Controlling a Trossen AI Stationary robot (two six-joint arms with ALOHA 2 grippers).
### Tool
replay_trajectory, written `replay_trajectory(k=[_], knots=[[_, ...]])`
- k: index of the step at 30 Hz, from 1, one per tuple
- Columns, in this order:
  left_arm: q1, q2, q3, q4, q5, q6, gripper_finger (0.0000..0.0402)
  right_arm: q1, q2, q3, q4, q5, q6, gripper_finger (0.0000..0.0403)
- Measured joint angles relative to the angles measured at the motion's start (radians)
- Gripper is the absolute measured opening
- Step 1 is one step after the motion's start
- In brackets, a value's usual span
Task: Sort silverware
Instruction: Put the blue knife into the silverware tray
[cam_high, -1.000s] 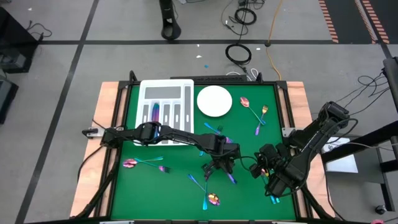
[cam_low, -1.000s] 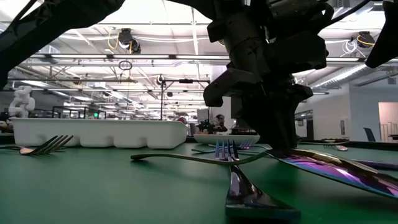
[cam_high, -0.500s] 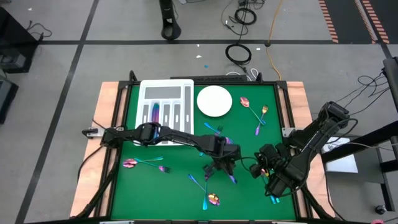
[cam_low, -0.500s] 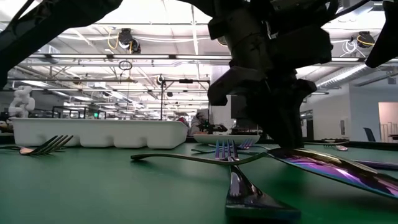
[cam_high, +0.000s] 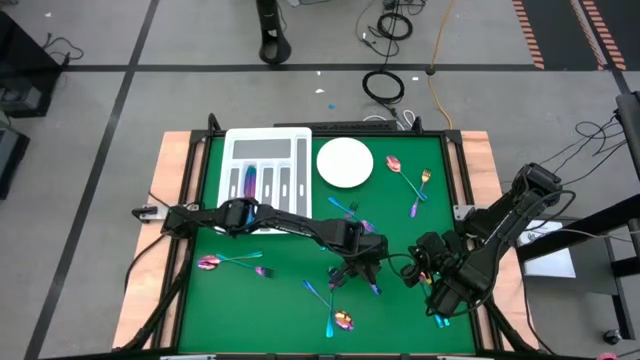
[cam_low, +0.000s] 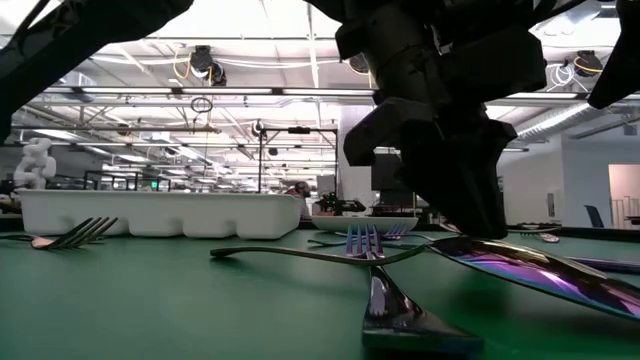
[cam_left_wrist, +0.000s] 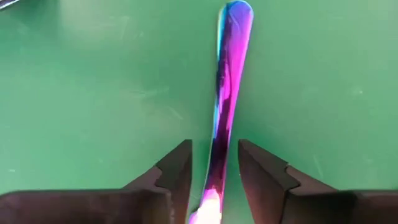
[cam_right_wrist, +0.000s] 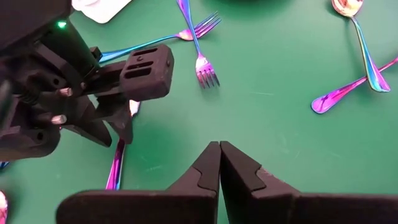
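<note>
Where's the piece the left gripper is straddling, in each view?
High: a fork or spoon, mostly hidden under the left gripper, mid-table.
Low: likely the thin purple handle at the right edge, behind the big spoon bowl.
Left wrist: the handle runs up from between the open fingers.
Right wrist: the purple strip below the left gripper.
Shared landmark: the left gripper.

The thin iridescent metal handle (cam_left_wrist: 225, 93) between the fingers of my left claw (cam_left_wrist: 214, 177) is polished and glossy, shining blue, purple and pink. My dark fingers (cam_left_wrist: 176, 171) look matt plastic. The green tabletop (cam_left_wrist: 93, 93) is matt, cloth-like.
</note>
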Motion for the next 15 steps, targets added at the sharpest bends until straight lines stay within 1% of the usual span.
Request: replay_trajectory(k=[3, 5, 15], knots=[[0.005, 0.001, -0.010, 0.011, 0.000, -0.007, 0.0155, 0.000, 0.000, 0.000, 0.001, 0.000, 0.000, 0.0000], [0.006, 0.002, -0.026, 0.015, 0.000, -0.007, 0.0162, 0.000, 0.000, 0.000, 0.001, -0.002, 0.000, 0.0000], [0.014, 0.003, -0.037, 0.007, 0.039, -0.005, 0.0164, 0.000, 0.000, 0.000, 0.008, -0.001, -0.011, 0.0000]])
